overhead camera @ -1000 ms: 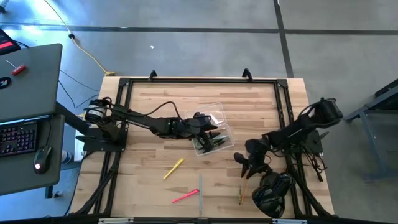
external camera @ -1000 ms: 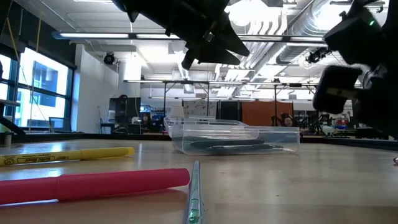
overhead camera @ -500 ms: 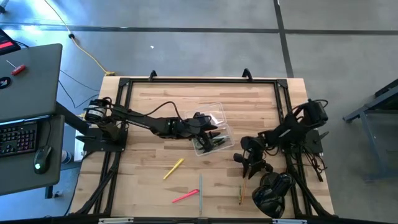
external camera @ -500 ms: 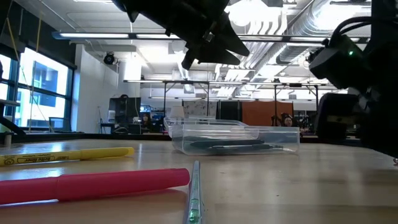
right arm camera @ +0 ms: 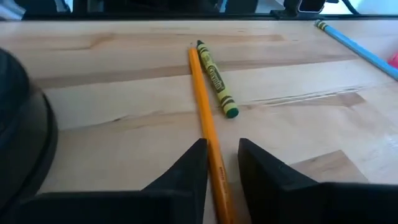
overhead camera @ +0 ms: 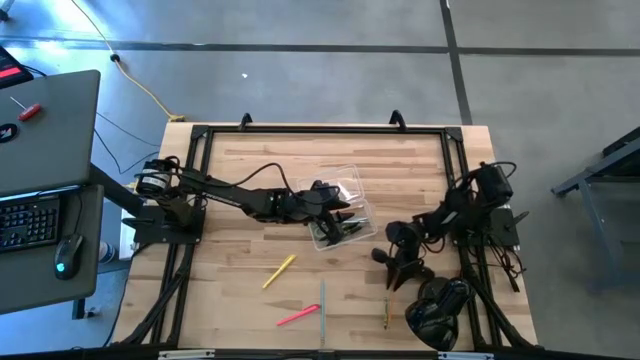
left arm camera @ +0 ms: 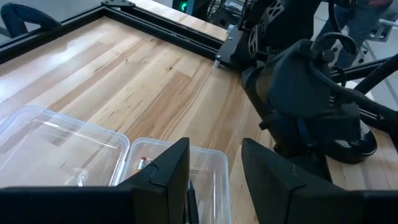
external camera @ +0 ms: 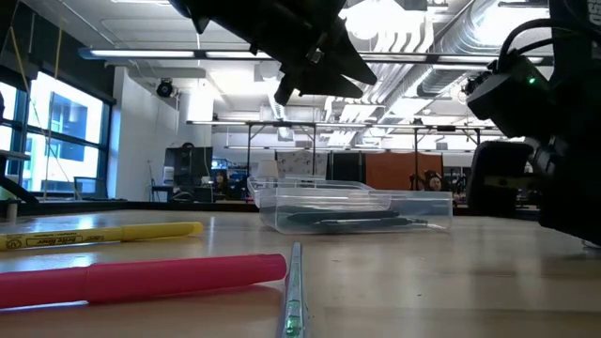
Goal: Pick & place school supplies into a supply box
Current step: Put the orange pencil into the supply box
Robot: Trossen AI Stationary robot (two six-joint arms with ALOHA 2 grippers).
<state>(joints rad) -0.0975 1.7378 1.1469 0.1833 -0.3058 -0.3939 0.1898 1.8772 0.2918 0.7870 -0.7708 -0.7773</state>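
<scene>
An orange pencil (right arm camera: 208, 134) and a green crayon (right arm camera: 217, 78) lie side by side on the table near its right front; in the high view the pencil (overhead camera: 386, 312) shows there. My right gripper (right arm camera: 222, 163) hangs low over the pencil's end, open, one finger on each side. A yellow pen (overhead camera: 279, 271), a pink pen (overhead camera: 298, 316) and a thin light blue pen (overhead camera: 322, 300) lie flat toward the front middle. The clear supply box (overhead camera: 338, 225) stands mid-table with dark supplies inside. My left gripper (left arm camera: 214, 168) hovers open above it, holding nothing. My right gripper comes at the orange pencil's end (right arm camera: 214, 171) slanting down, its fingers along the pencil and on either side of it. Whether they touch it I cannot tell. The pencil lies flat on the table.
A bulky black object (overhead camera: 438, 312) sits at the front right corner, close beside the pencil and my right gripper. The box's clear lid (left arm camera: 56, 149) lies open beside the box. A black frame (overhead camera: 320, 130) runs around the tabletop. Bare wood lies at the far side.
My right gripper has sunk toward the table and crept toward the near edge, closer to the orange pencil, rolling slightly. The pens, pencil and box lie where they were.
</scene>
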